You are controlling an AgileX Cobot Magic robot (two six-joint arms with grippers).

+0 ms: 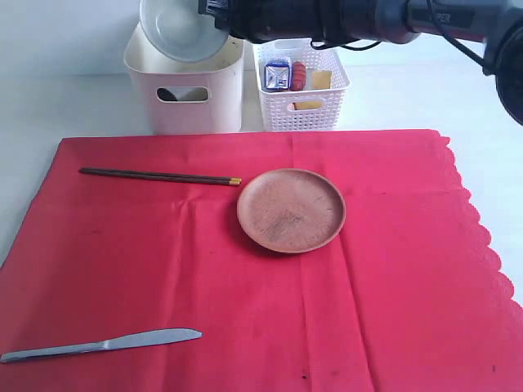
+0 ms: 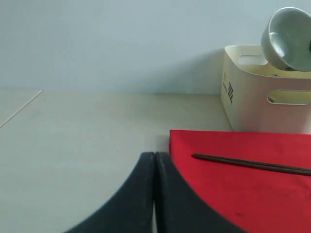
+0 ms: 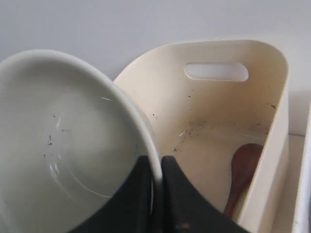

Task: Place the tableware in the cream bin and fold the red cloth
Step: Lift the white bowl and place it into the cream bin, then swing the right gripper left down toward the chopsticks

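Note:
My right gripper [image 3: 156, 167] is shut on the rim of the white bowl [image 1: 176, 28], which hangs tilted over the open top of the cream bin [image 1: 186, 98]. Inside the bin lies a brown wooden spoon [image 3: 241, 172]. On the red cloth [image 1: 245, 278] lie the dark chopsticks [image 1: 159, 175], the round wooden plate [image 1: 291, 210] and the silver knife [image 1: 102, 345]. My left gripper [image 2: 154, 156] is shut on nothing, well above the bare table beside the cloth's corner [image 2: 204, 145]. The left wrist view also shows the bowl [image 2: 287, 38], the bin [image 2: 262, 92] and the chopsticks [image 2: 252, 164].
A white lattice basket [image 1: 301, 86] with food items and a small blue-white carton [image 1: 278, 75] stands right of the bin. The right arm [image 1: 343, 18] reaches across the back of the scene. The cloth's scalloped edge [image 1: 478, 220] runs along the right side.

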